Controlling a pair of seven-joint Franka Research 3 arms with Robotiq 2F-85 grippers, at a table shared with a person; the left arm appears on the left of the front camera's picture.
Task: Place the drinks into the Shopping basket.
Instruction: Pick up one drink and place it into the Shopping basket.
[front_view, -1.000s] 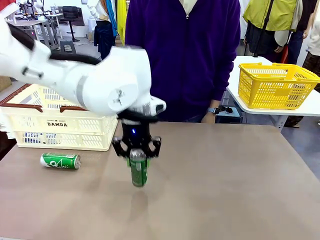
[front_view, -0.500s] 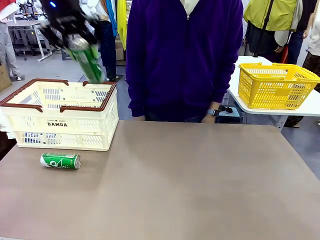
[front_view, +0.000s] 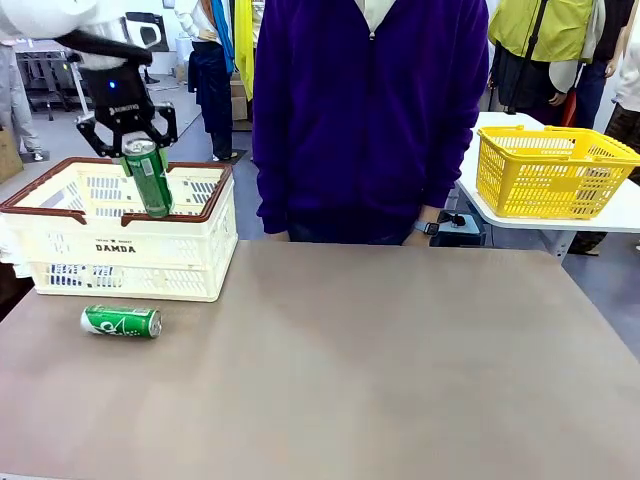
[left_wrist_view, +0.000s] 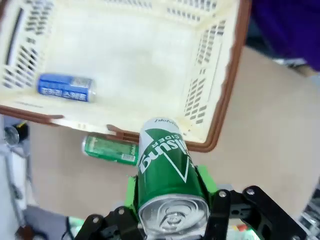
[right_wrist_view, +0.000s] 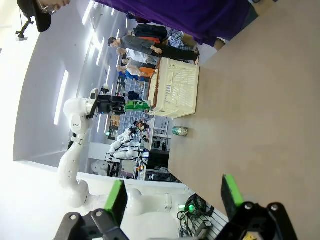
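Though large, Shopping basket (front_view: 180, 250): blue can (left_wrist_view: 66, 88)

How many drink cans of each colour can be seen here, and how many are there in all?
Green cans: 2, the held green can in the left gripper and the lying green can on the table.
Blue cans: 1, the blue can lying inside the Shopping basket.
Total: 3 cans.

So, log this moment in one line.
left jaws: shut on green cider can above Shopping basket; right jaws: open; blue can: in basket; second green can: tabletop
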